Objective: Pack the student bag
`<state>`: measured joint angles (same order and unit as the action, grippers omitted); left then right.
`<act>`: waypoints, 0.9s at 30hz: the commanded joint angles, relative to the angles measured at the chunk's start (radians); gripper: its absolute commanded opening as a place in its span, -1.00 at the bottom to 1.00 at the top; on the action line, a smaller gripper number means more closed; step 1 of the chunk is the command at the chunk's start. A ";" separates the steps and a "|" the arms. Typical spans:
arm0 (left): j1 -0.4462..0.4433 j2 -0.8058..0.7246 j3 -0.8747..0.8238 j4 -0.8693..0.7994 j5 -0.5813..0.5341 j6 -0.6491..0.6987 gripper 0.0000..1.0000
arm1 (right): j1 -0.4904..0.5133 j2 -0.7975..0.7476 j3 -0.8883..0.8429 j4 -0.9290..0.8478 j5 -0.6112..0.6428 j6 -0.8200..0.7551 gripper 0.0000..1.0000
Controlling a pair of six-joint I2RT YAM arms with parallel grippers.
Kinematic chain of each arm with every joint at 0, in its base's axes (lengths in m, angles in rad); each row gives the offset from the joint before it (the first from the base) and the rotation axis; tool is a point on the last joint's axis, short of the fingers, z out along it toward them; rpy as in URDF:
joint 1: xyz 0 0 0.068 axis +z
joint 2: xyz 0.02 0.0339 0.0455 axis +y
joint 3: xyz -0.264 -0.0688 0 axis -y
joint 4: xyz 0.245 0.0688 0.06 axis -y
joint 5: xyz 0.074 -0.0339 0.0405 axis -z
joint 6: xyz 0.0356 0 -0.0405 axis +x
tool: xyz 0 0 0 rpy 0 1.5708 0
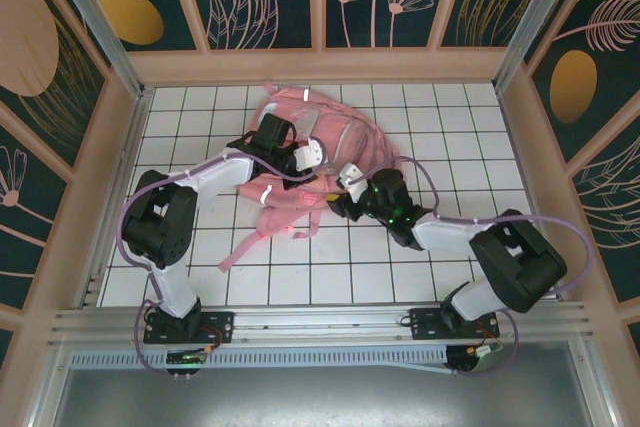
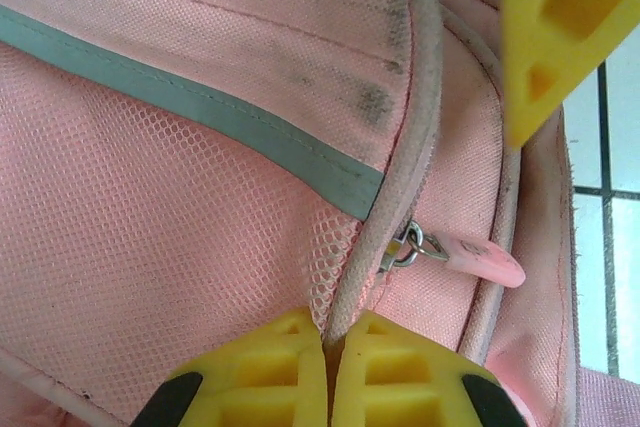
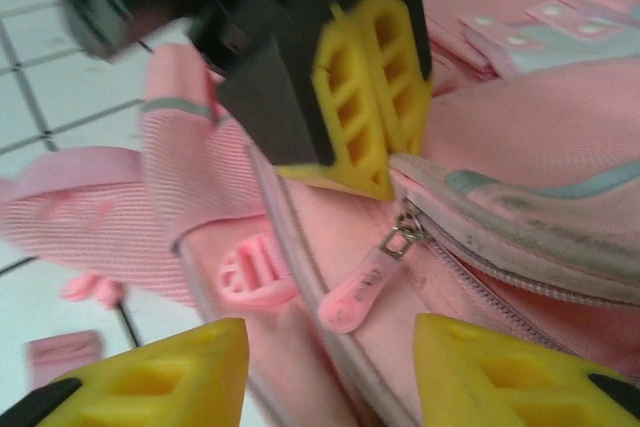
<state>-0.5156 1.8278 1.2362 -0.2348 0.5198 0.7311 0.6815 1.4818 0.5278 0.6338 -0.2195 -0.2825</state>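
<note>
The white square-tiled table (image 1: 200, 277) carries the large soft pink fabric student bag (image 1: 290, 117), which lies flat from the table's centre toward 12 o'clock. One long pink webbing strap (image 1: 262, 232) trails off it toward 7 o'clock.

The black-and-white left arm (image 1: 165, 217) reaches in from 8 o'clock. The matching right arm (image 1: 515, 257) reaches in from 4 o'clock, and both meet over the bag's 6 o'clock half.

The left gripper (image 1: 318, 155) has its yellow ribbed fingers (image 2: 275, 367) pressed together, pinching the bag's rounded pink piped seam (image 2: 400, 177) just beside the zip.

The right gripper (image 3: 330, 332) sits at about 4 o'clock from it. Its yellow fingers (image 3: 160, 382) are spread apart and close on nothing, with bag fabric in the gap between them. One of those fingers shows at 1 o'clock in the left wrist view.

A grey reflective strip (image 2: 200, 107) runs across the pink mesh pocket from 10 o'clock down to the seam. A pink plastic buckle (image 3: 250, 279) sits on the bag at 8 o'clock from the zip.

The pink zipper pull (image 3: 352, 292) hangs from its small metal slider, just below the left gripper's tips and ahead of the right gripper's gap. It touches neither gripper.
</note>
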 commanded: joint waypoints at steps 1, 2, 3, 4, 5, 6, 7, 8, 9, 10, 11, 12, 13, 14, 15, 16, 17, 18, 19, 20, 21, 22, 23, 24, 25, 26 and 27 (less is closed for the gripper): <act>-0.002 0.010 0.028 0.019 0.085 -0.106 -1.00 | 0.047 0.049 0.008 0.174 0.203 -0.009 -0.15; -0.003 0.016 0.036 0.016 0.088 -0.128 -1.00 | 0.056 0.066 0.018 0.182 0.227 0.024 -0.19; -0.003 0.017 0.041 0.017 0.087 -0.154 -1.00 | 0.063 0.085 0.031 0.173 0.232 0.054 -0.24; -0.003 0.016 0.040 0.023 0.096 -0.173 -1.00 | 0.071 0.100 0.038 0.175 0.264 0.075 -0.26; -0.002 0.009 0.028 0.041 0.116 -0.190 -1.00 | 0.085 0.117 0.040 0.198 0.305 0.094 -0.21; -0.002 -0.002 0.006 0.073 0.136 -0.205 -1.00 | 0.098 0.130 0.042 0.216 0.344 0.094 -0.14; -0.003 -0.012 -0.016 0.104 0.150 -0.220 -1.00 | 0.108 0.144 0.045 0.229 0.378 0.094 -0.13; -0.003 -0.022 -0.036 0.135 0.159 -0.233 -1.00 | 0.118 0.159 0.048 0.243 0.412 0.093 -0.14; -0.003 -0.027 -0.047 0.153 0.164 -0.245 -1.00 | 0.125 0.172 0.043 0.268 0.452 0.095 -0.20; -0.002 -0.029 -0.050 0.158 0.164 -0.252 -1.00 | 0.128 0.176 0.038 0.292 0.476 0.096 -0.27; -0.003 -0.028 -0.050 0.157 0.169 -0.258 -1.00 | 0.132 0.181 0.037 0.302 0.494 0.098 -0.36; -0.003 -0.031 -0.052 0.155 0.173 -0.257 -1.00 | 0.136 0.179 0.035 0.310 0.511 0.098 -0.45; -0.003 -0.032 -0.057 0.156 0.175 -0.254 -1.00 | 0.139 0.178 0.031 0.319 0.527 0.092 -0.50; -0.002 -0.033 -0.062 0.157 0.174 -0.245 -1.00 | 0.142 0.176 0.027 0.327 0.554 0.084 -0.52; -0.001 -0.034 -0.066 0.152 0.169 -0.233 -1.00 | 0.142 0.175 0.022 0.333 0.579 0.083 -0.56; -0.001 -0.035 -0.064 0.141 0.162 -0.222 -1.00 | 0.141 0.172 0.015 0.338 0.595 0.083 -0.61; -0.002 -0.035 -0.059 0.125 0.153 -0.212 -1.00 | 0.140 0.166 0.008 0.340 0.608 0.083 -0.71; -0.001 -0.037 -0.055 0.114 0.146 -0.208 -1.00 | 0.141 0.158 0.003 0.339 0.610 0.086 -0.82; -0.002 -0.040 -0.057 0.109 0.139 -0.201 -1.00 | 0.142 0.145 -0.004 0.337 0.603 0.092 -0.93; -0.002 -0.042 -0.063 0.110 0.131 -0.191 -1.00 | 0.142 0.132 -0.013 0.338 0.593 0.095 -1.00; -0.002 -0.044 -0.068 0.111 0.121 -0.179 -1.00 | 0.142 0.119 -0.024 0.345 0.581 0.097 -1.00; -0.001 -0.041 -0.070 0.108 0.105 -0.165 -1.00 | 0.141 0.099 -0.043 0.356 0.564 0.101 -1.00; -0.001 -0.037 -0.068 0.097 0.089 -0.150 -1.00 | 0.141 0.080 -0.061 0.360 0.549 0.105 -1.00; -0.001 -0.032 -0.062 0.086 0.075 -0.137 -1.00 | 0.138 0.060 -0.074 0.356 0.539 0.114 -1.00; -0.001 -0.028 -0.056 0.072 0.063 -0.118 -1.00 | 0.133 0.036 -0.088 0.339 0.519 0.131 -1.00; 0.000 -0.028 -0.057 0.069 0.052 -0.099 -1.00 | 0.122 0.012 -0.098 0.313 0.496 0.155 -1.00; 0.000 -0.030 -0.065 0.074 0.047 -0.076 -1.00 | 0.112 -0.006 -0.105 0.287 0.479 0.172 -1.00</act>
<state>-0.5205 1.8229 1.1797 -0.1211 0.5877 0.5896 0.8158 1.5528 0.4473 0.9077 0.2768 -0.1719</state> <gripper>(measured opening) 0.046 0.049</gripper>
